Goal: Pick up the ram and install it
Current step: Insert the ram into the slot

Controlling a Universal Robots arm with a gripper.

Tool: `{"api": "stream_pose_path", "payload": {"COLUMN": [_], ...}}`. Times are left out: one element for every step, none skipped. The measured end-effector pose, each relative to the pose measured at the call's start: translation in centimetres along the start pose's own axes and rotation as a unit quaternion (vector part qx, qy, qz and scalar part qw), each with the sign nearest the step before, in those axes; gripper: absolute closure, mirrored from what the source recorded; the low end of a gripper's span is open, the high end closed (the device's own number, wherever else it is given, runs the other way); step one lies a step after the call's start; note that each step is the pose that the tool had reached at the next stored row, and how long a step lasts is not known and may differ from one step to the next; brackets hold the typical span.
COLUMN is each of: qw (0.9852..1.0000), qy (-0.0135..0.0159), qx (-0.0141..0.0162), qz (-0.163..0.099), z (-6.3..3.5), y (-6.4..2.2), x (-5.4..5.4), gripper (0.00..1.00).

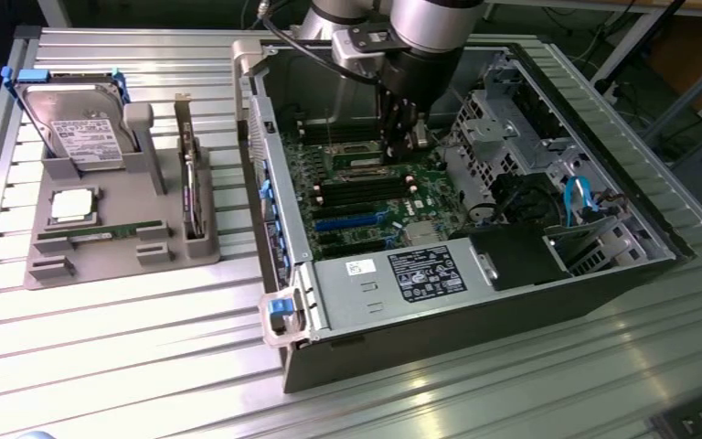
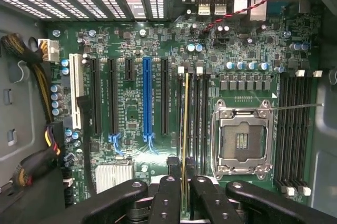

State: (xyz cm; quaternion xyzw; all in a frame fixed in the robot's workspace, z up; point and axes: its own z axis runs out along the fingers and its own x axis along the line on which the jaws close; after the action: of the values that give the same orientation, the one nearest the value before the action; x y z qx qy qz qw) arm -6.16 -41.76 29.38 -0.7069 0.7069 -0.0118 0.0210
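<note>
The ram is a thin green stick seen edge-on, running lengthwise between my fingers. My gripper is shut on it. It hangs in line with the black memory slots beside the CPU socket. Whether its edge touches a slot I cannot tell. In the exterior view my gripper reaches down into the open computer case, over the green motherboard.
On the exterior view's left, a grey tray holds a hard drive, a CPU, another green stick and an upright card. Drive cages, cables and the case walls hem in the motherboard.
</note>
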Motion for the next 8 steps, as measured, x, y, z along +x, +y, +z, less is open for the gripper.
{"api": "stream_pose_path", "payload": {"qw": [1.0,1.0,1.0,1.0,1.0,1.0,1.0,1.0], "qy": [0.0,0.0,0.0001,0.0,0.0001,0.0002,0.0001,0.0], "qx": [0.0,0.0001,0.0,0.0001,0.0,0.0,0.0001,0.0001], "qz": [0.0,0.0,0.0,0.0,0.0,0.0,0.0,0.0], "z": [0.11,0.22,0.32,0.39,0.41,0.41,0.45,0.5], "y": [0.0,0.01,0.02,0.02,0.02,0.02,0.02,0.02], "x": [-0.03,-0.05,-0.07,-0.07,-0.07,-0.07,-0.07,-0.07], "gripper": [0.86,0.86,0.86,0.86,0.86,0.86,0.86,0.86]}}
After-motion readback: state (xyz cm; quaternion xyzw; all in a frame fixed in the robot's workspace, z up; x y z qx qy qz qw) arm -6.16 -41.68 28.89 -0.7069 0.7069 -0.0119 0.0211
